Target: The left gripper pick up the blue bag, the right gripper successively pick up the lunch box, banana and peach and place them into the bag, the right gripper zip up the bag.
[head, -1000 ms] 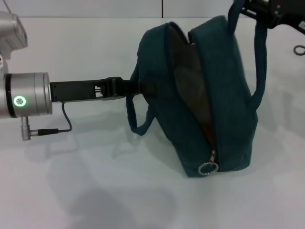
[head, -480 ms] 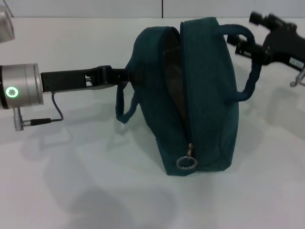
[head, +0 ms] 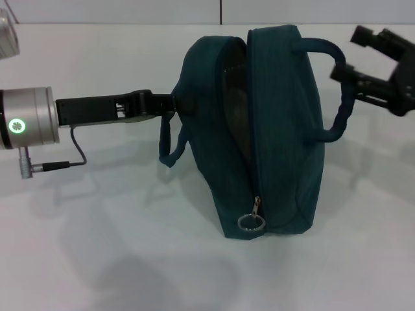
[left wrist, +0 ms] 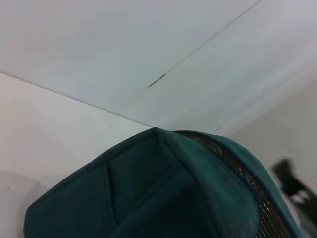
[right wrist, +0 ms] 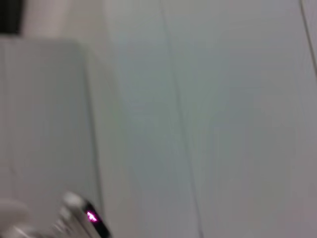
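Blue bag (head: 272,129) upright on white table (head: 97,246)

Even, bright overhead light leaves soft grey shadows on the white surface (head: 130,259) below the left end effector (head: 185,107). The right wrist view is heavily blurred; a pink LED (right wrist: 90,216) glows there.

A lab-like test space: bare white table (head: 97,259) against plain white wall (left wrist: 124,44).
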Robot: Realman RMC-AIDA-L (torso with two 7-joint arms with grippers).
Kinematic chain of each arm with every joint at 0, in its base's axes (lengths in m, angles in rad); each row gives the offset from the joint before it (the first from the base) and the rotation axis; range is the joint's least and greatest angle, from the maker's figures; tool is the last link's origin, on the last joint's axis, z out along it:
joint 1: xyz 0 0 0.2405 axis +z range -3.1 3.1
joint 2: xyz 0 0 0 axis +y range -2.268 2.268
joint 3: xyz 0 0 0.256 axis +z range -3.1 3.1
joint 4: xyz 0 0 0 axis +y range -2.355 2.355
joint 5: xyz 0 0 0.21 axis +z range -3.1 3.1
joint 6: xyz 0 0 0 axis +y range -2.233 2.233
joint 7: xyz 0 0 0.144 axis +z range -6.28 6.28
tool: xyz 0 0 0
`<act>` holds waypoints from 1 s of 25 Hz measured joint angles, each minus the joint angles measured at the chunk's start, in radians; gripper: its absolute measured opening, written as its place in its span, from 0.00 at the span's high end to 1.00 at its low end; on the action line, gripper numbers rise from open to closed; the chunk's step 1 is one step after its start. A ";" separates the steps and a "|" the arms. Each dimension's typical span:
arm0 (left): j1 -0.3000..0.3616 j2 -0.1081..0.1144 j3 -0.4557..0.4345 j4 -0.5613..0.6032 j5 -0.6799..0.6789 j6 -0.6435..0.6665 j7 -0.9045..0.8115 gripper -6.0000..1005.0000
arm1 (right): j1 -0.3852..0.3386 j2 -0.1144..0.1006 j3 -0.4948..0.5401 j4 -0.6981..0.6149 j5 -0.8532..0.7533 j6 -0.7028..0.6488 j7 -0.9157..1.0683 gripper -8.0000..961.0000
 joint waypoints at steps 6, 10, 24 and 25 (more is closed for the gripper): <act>0.001 -0.003 0.003 0.000 0.001 0.000 0.000 0.89 | -0.003 0.006 0.056 0.002 -0.019 -0.313 -0.057 0.16; 0.002 -0.003 0.003 0.000 0.001 0.000 0.001 0.89 | 0.036 0.002 0.045 0.002 -0.172 -0.431 -0.042 0.16; -0.008 -0.010 -0.003 0.000 -0.001 -0.004 0.002 0.89 | 0.231 0.014 -0.057 0.241 -0.601 -0.284 0.085 0.16; -0.009 -0.010 -0.003 0.000 -0.001 -0.004 0.002 0.89 | 0.242 0.014 -0.063 0.256 -0.606 -0.271 0.087 0.16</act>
